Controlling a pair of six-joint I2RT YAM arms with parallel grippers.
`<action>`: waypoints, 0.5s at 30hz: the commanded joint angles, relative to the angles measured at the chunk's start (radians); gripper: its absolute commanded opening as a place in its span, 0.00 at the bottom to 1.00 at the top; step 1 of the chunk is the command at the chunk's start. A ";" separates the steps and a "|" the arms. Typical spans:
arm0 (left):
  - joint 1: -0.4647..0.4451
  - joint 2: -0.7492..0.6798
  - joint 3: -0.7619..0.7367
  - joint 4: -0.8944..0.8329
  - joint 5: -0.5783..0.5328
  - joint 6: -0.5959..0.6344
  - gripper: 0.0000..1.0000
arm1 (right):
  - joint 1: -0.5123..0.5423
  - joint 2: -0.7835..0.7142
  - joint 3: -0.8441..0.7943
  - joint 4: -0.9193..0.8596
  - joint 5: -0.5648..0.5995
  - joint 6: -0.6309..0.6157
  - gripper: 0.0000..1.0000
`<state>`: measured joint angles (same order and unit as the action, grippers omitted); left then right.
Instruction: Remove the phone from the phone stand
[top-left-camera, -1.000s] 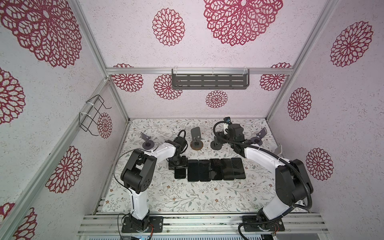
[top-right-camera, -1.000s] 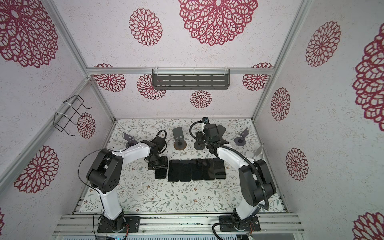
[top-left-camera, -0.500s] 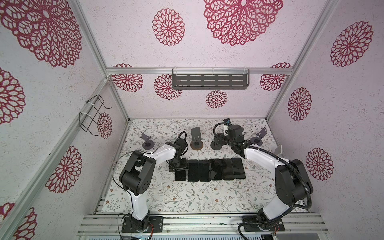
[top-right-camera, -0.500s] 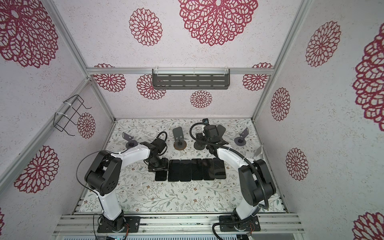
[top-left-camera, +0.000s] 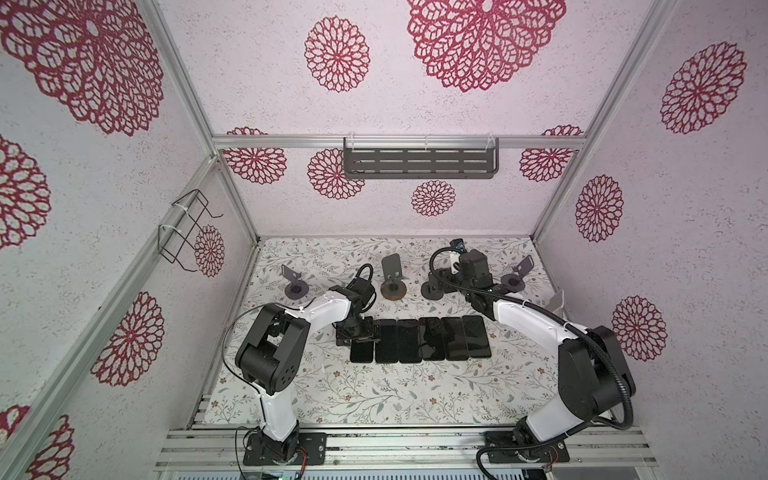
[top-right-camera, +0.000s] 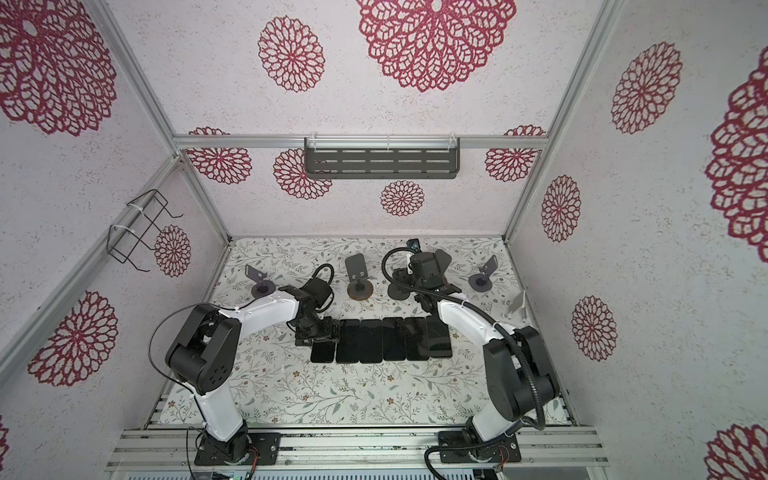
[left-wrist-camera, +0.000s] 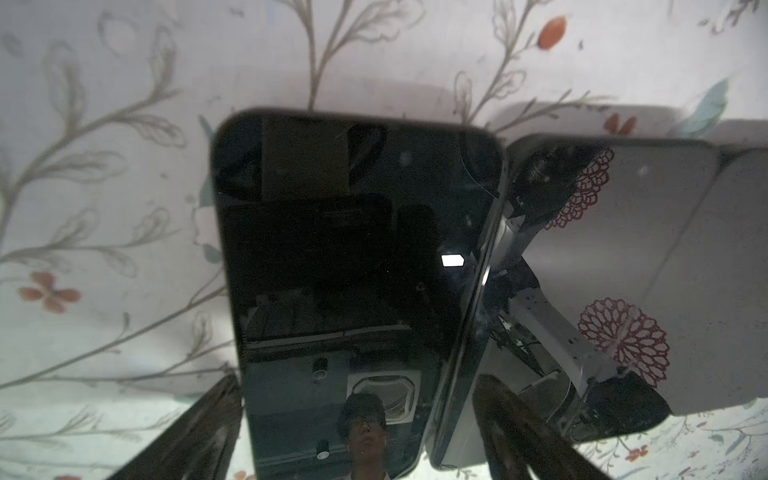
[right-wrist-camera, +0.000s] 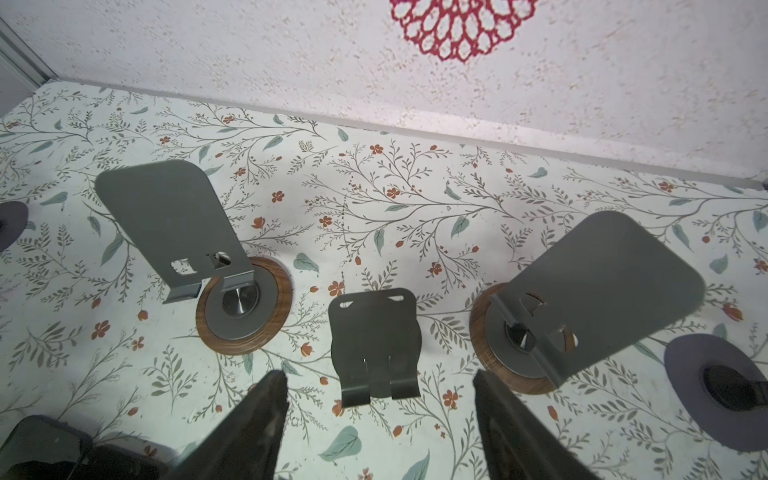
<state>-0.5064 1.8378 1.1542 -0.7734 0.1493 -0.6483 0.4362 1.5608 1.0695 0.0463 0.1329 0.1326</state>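
Note:
A black phone (left-wrist-camera: 353, 270) lies flat, screen up, at the left end of a row of several phones (top-left-camera: 419, 345) on the table. My left gripper (left-wrist-camera: 357, 415) is low over it and open, one finger (left-wrist-camera: 199, 428) on each side of its near end and a gap on the side toward the neighbouring phone. In both top views the gripper (top-left-camera: 360, 337) (top-right-camera: 320, 337) covers the phone's (top-left-camera: 361, 353) (top-right-camera: 322, 353) far end. My right gripper (right-wrist-camera: 380, 415) (top-left-camera: 446, 276) hangs open and empty before a small grey phone stand (right-wrist-camera: 374, 345), which holds nothing.
Two grey stands on wood-rimmed bases (right-wrist-camera: 174, 224) (right-wrist-camera: 602, 299) flank the small one, both bare. More stands (top-left-camera: 295, 282) (top-left-camera: 517, 274) sit along the back, and a white one (top-left-camera: 555, 301) stands by the right wall. A shelf (top-left-camera: 419, 162) hangs on the back wall.
The left gripper has stayed low over the leftmost phone and its jaws have widened. The phone rests on the table. The right arm has hardly moved.

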 joint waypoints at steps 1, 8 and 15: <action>-0.009 -0.036 -0.038 0.054 0.053 -0.051 0.91 | -0.009 -0.083 -0.025 -0.029 0.026 0.010 0.74; -0.009 -0.053 -0.067 0.112 0.090 -0.074 0.89 | -0.026 -0.158 -0.100 -0.057 0.037 0.037 0.74; -0.009 -0.099 -0.065 0.054 -0.001 -0.046 0.90 | -0.037 -0.172 -0.111 -0.055 0.048 0.061 0.74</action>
<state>-0.5064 1.7866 1.0924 -0.7155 0.1837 -0.6918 0.4057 1.4269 0.9474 -0.0139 0.1551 0.1631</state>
